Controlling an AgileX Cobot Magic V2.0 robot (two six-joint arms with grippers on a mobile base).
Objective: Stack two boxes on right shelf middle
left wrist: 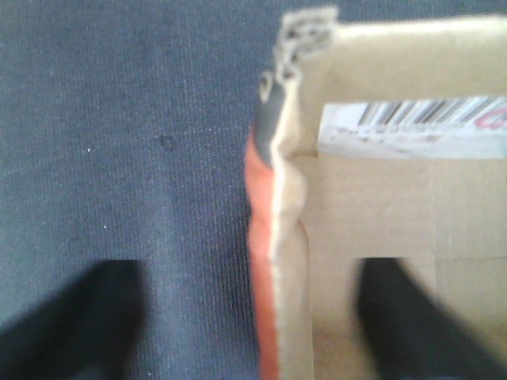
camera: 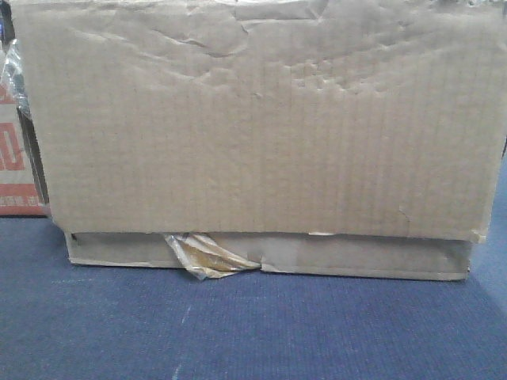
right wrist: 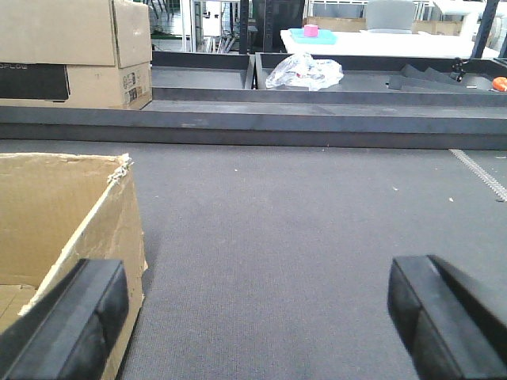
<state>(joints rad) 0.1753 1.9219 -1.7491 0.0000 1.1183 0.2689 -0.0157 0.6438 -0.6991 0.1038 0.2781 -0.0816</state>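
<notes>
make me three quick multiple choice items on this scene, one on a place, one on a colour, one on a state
1. In the front view, where is the big wrinkled box relative to the flatter box?
A. on top of it
B. beside it
C. under it

2. What colour is the carpet?
A. red
B. blue
C. green

3. How is the left gripper?
A. shut on tape
B. shut on nothing
C. open, straddling a box wall

Answers:
1 A, its bottom edge lies along the flatter box's top.
2 B, blue shows below the boxes.
3 C, one finger is outside the wall and one is inside.
</notes>
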